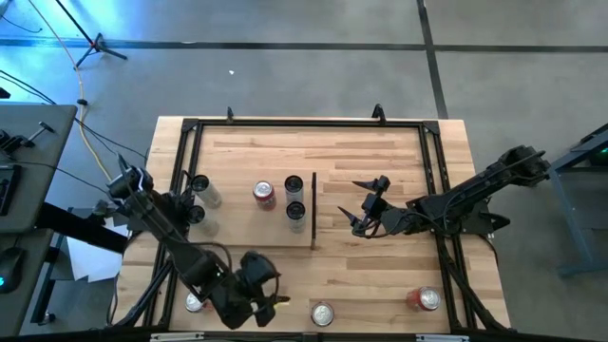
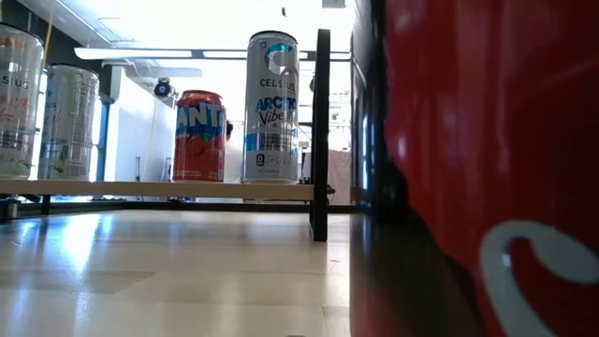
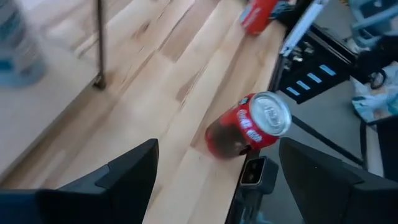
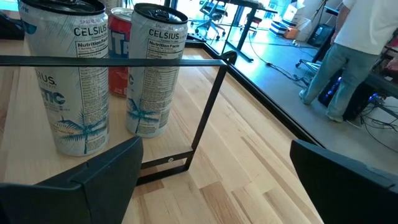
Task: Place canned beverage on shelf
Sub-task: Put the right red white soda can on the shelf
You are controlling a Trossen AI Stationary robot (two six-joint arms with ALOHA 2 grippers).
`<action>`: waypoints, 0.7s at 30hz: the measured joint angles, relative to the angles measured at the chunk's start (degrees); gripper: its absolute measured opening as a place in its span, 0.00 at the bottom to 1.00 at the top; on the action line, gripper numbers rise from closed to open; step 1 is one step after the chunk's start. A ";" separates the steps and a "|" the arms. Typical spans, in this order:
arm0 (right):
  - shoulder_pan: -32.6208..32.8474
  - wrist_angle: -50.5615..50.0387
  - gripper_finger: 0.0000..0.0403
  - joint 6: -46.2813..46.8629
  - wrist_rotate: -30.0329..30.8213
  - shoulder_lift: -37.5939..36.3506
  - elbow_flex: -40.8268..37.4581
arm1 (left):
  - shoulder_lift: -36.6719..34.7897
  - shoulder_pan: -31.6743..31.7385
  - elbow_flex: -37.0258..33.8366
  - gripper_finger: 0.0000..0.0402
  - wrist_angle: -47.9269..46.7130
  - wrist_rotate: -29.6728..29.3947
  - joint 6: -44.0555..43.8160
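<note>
The tabletop (image 1: 380,275) is pale butcher-block wood edged by a black metal frame (image 1: 304,123), standing on a grey concrete floor (image 1: 285,66). The shelf (image 1: 242,228), a pale wooden panel, covers the table's left part, with a thin dark upright strip (image 1: 313,211) along its inner short edge; in the low view the panel sits raised slightly above the tabletop.

On the shelf stand two silver cans (image 1: 201,190) at the left, a red can (image 1: 264,195) mid-panel, and two tall white cans (image 1: 294,186) just beside the upright strip. Off the shelf, along the table's near edge, stand a silver-topped can (image 1: 323,313) at centre, a red can (image 1: 424,300) toward the right, and another can (image 1: 194,302) at the left, partly hidden by the left arm.

The left gripper (image 1: 271,302) hovers well above the near edge, fingers spread and empty; its wrist camera shows a red can (image 3: 249,127) ahead between the fingers (image 3: 124,171), not touched. The right gripper (image 1: 361,204) hangs just right of the upright strip, fingers wide apart, holding nothing.

Beyond the table, the right wrist camera shows a person (image 4: 348,56) standing among cables and desks.
</note>
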 joint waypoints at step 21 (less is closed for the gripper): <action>0.00 -0.83 0.98 0.01 0.00 -0.02 0.02 | 3.61 -3.59 -0.02 0.76 19.77 -5.79 16.58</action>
